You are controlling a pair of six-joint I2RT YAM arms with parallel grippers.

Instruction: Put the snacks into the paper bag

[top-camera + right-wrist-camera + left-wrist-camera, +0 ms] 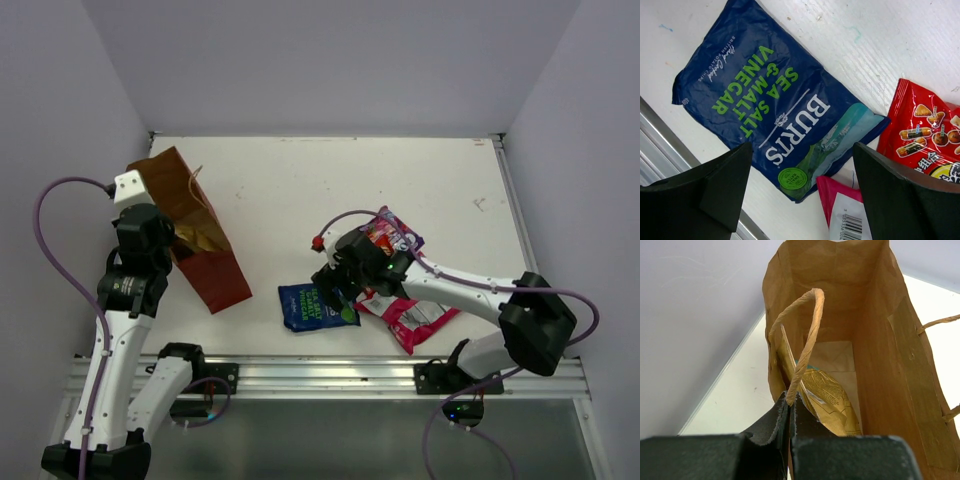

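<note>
**Right gripper [802, 150] spread over the dark blue packet [760, 100]; left gripper [789, 407] pinching the bag's handle**

Black fingers [715, 185] of the right arm stand wide apart just above the blue packet, its lower end between them and nothing held. That packet lies flat on the white table [300, 190] near the front rail. The red packet [920, 130] is just beside its corner, and the pink-and-silver one [840, 210] is just below that. The small purple one [405, 238] peeks out beyond them.

At the table's left, the other arm's jaws are pressed together on the string handle [807, 335] of the paper bag [880, 365]. The mouth gapes, and the tan chips bag [832, 400] is already inside, leaning on the near wall.

The blue packet looks light, air-puffed and slick, so a squeeze across its belly would likely slide or crumple. The flat crimped seam at one end seems the surer hold. The bag is thin paper and could tip or fold when a packet drops in, so the grip on the handle matters.
</note>
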